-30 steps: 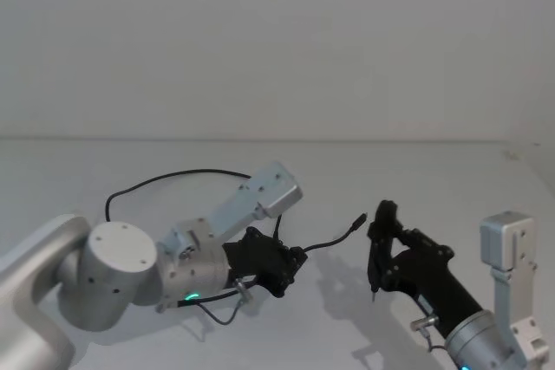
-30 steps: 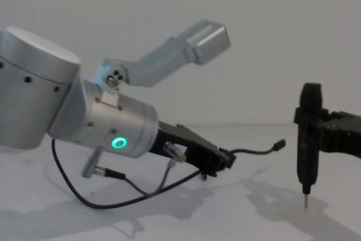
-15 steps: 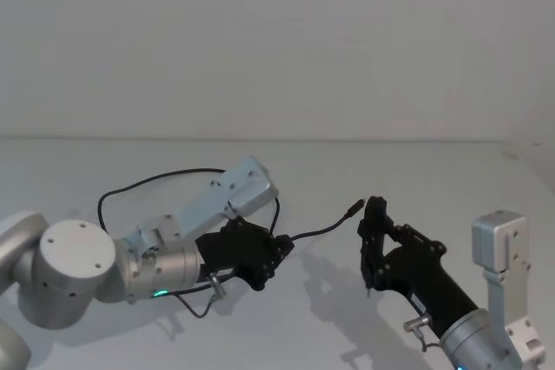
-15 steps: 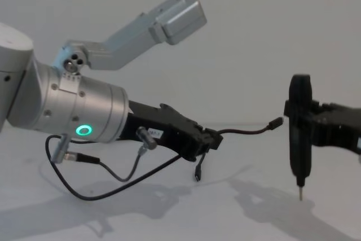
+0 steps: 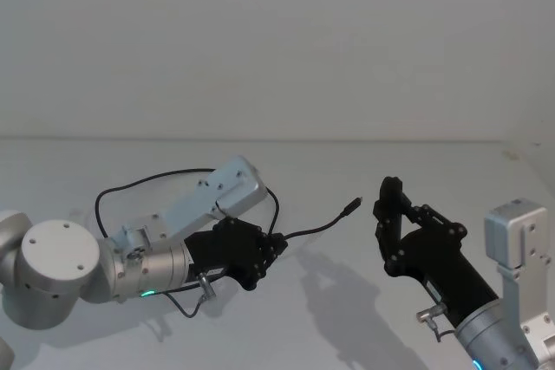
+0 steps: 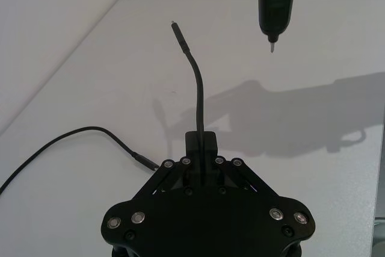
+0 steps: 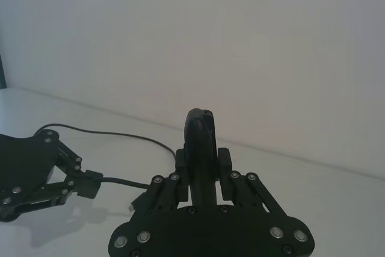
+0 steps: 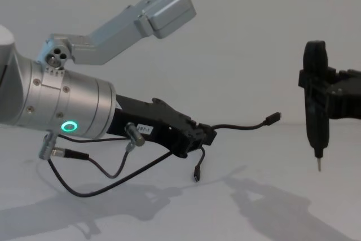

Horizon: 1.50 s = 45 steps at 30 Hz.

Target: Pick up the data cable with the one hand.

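Tabletop [image 5: 416,171]; left gripper [image 5: 276,243] tight on data cable [image 5: 316,228]

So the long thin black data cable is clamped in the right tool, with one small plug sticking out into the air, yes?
Not quite. It is the left tool that clamps the long thin black data cable, as the chest view shows. One small plug does stick out into the air. The right tool grips a slim black metal-tipped stylus instead.

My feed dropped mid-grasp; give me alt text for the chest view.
The left gripper is shut on the data cable, its plug sticking out toward the right gripper, which holds a black pen-like tool tip-down above the table.
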### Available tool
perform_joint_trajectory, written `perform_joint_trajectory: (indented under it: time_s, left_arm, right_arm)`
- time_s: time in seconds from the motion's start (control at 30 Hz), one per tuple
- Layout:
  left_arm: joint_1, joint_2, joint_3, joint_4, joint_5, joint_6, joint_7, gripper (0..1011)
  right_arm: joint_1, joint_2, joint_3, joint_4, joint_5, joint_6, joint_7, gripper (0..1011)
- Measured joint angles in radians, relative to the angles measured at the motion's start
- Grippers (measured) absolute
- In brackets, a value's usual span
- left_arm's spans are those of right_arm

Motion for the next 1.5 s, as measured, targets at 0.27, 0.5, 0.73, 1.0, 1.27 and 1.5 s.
perform_joint_trajectory:
  time_s: [0.27,0.5,0.73,1.0,1.27,1.5]
  left_arm:
    - [0.003,0.006,-0.003,-0.006,-0.001,-0.005,-0.004,36]
    - [0.004,0.010,-0.004,-0.010,-0.001,-0.007,-0.006,36]
    - [0.005,0.011,-0.005,-0.011,-0.002,-0.009,-0.007,36]
    - [0.005,0.012,-0.006,-0.012,-0.002,-0.010,-0.007,36]
    - [0.006,0.013,-0.006,-0.013,-0.001,-0.010,-0.008,36]
    - [0.007,0.015,-0.008,-0.014,0.000,-0.016,-0.012,36]
  right_arm:
    - [-0.007,0.002,0.004,-0.018,-0.017,0.001,-0.010,283]
    - [-0.008,-0.012,0.010,-0.014,-0.013,-0.022,-0.010,283]
    - [-0.005,-0.041,0.020,0.001,-0.005,-0.097,-0.010,283]
    - [0.018,-0.080,0.030,0.022,0.013,-0.201,-0.008,283]
    - [0.059,-0.122,0.037,0.063,0.039,-0.284,0.000,283]
    - [0.088,-0.152,0.039,0.105,0.059,-0.321,0.009,283]
